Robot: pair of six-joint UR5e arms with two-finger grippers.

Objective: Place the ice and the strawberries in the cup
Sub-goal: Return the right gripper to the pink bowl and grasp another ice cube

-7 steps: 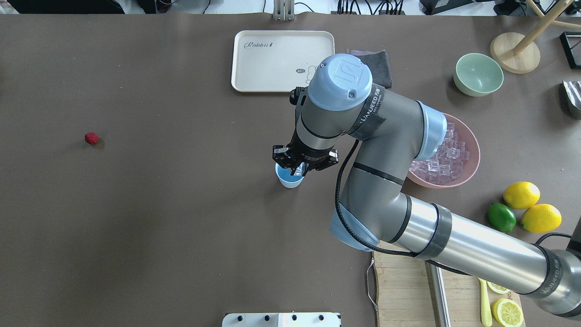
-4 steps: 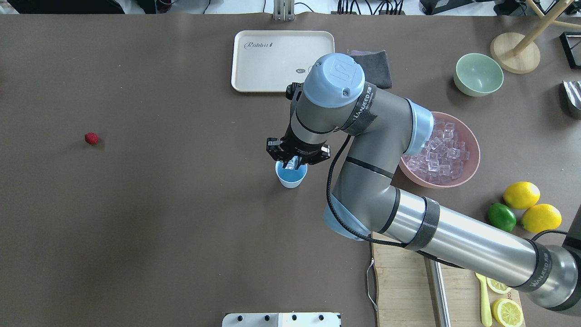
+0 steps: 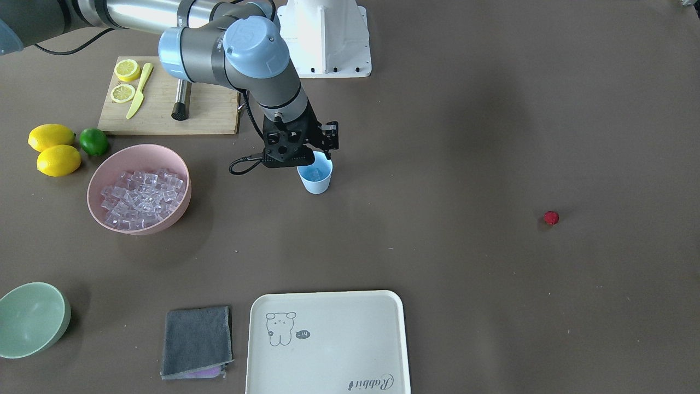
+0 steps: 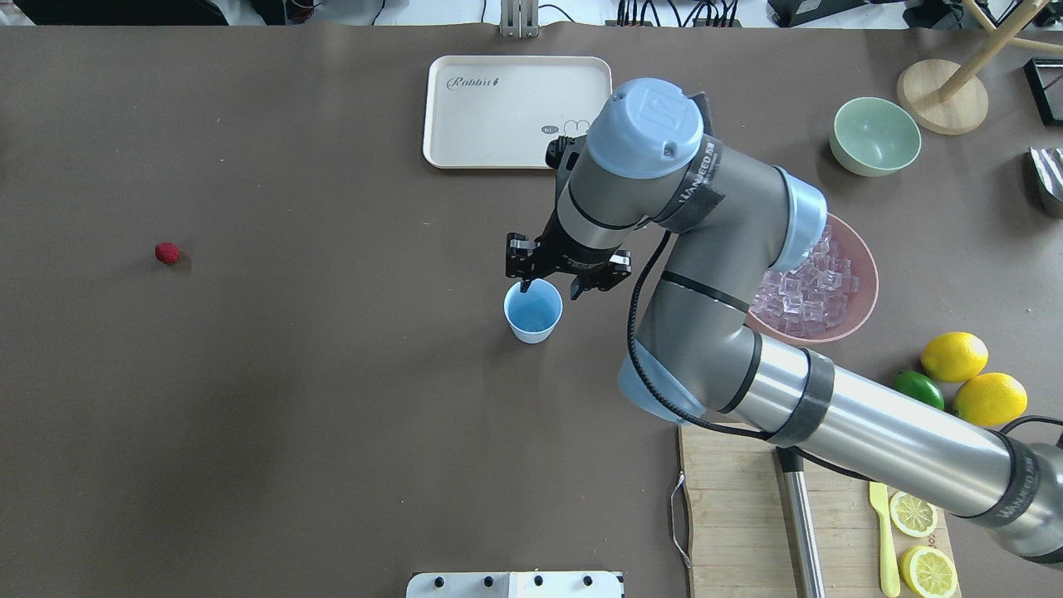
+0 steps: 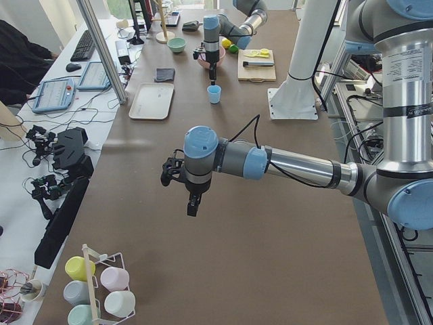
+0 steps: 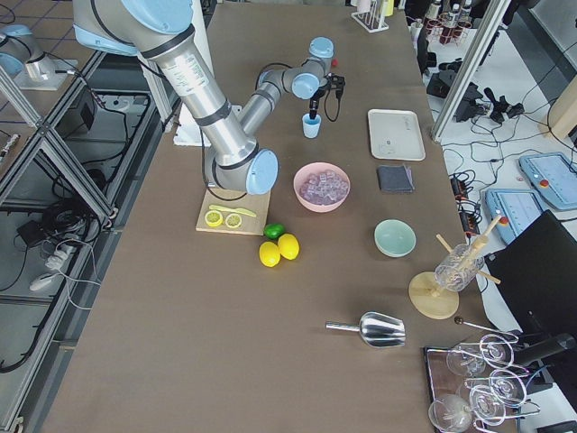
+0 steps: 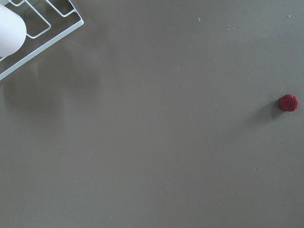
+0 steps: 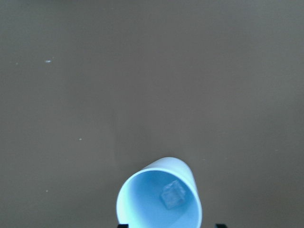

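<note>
On the robot's side of the table, at its right, you have a wooden cutting board carrying two lemon halves and a yellow knife. Just beyond it two whole lemons and a lime lie close together.

Farther in, you find the pink bowl, heaped with clear ice. The right arm passes above its near edge and reaches toward the table's middle.

There the light blue cup stands upright on the bare brown table. The right wrist view shows you a single ice cube lying on its bottom. The right gripper hangs over the cup's far rim. Its fingers are spread wide with nothing between them, one tip over the rim and the other just outside it.

Well apart from the cup, on the robot's left half, the strawberry sits alone on the table. You see it again at the right edge of the left wrist view.

The left gripper hangs above open table, away from the cup. It shows only in the exterior left view, so you cannot tell how its fingers stand. Near it, at that end of the table, a white wire rack holds pastel cups.

On the far side lies a cream tray with a small cartoon print. A folded grey cloth lies just beside it, and an empty pale green bowl and a round wooden stand sit toward the robot's right.
</note>
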